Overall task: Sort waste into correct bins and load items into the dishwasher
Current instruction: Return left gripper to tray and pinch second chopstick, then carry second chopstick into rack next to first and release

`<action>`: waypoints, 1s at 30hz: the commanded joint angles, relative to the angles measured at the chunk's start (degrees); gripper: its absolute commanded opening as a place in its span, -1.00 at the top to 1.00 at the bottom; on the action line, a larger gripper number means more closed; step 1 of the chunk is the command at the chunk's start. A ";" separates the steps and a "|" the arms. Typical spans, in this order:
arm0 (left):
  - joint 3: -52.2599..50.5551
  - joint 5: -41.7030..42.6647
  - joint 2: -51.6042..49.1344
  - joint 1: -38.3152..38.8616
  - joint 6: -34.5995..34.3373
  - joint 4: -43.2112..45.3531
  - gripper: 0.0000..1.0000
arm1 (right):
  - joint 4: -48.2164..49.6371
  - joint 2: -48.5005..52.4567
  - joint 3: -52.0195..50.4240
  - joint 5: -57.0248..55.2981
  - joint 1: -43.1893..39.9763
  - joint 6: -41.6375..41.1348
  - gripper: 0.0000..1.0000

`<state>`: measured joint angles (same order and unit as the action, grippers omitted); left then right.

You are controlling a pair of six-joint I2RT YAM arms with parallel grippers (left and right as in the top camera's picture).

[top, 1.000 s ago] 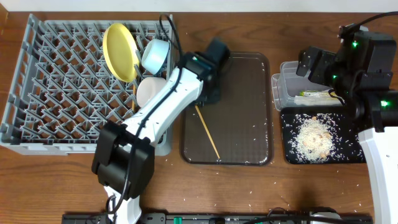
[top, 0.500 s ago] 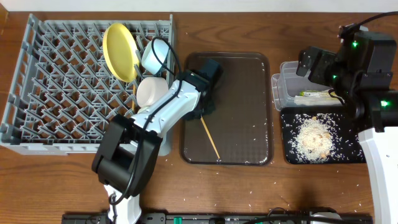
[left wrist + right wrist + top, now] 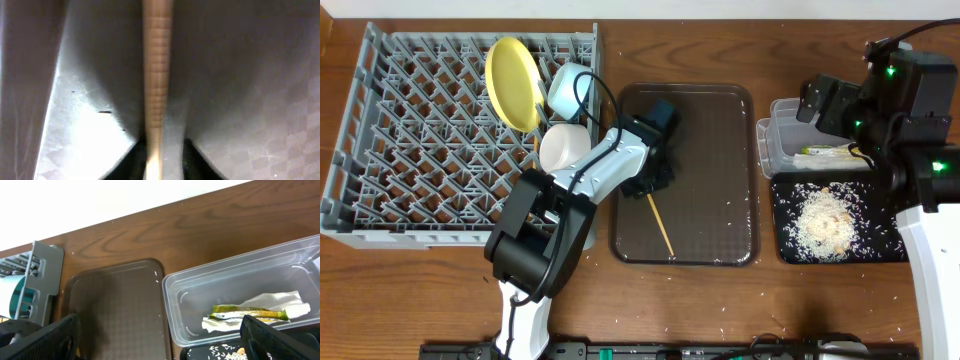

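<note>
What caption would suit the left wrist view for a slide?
Left gripper straddling a wooden chopstick that lies on the dark brown serving tray.

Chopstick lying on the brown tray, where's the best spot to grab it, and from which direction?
Grip the chopstick near its middle, coming straight down from above and pinching across its width. It lies flat on the brown tray, slanted, so nothing fits under it, and the thin shaft probably suits a pinch from both sides.
</note>
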<state>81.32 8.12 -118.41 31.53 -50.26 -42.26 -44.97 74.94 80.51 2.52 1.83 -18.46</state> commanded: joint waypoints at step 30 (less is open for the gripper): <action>12.61 -22.43 28.68 -16.50 42.10 -22.45 0.85 | 0.11 0.07 0.35 -0.81 -0.31 -0.37 -0.99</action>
<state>93.69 -5.98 -90.11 18.52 -15.88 -63.64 -44.95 74.94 80.51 2.52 1.83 -18.46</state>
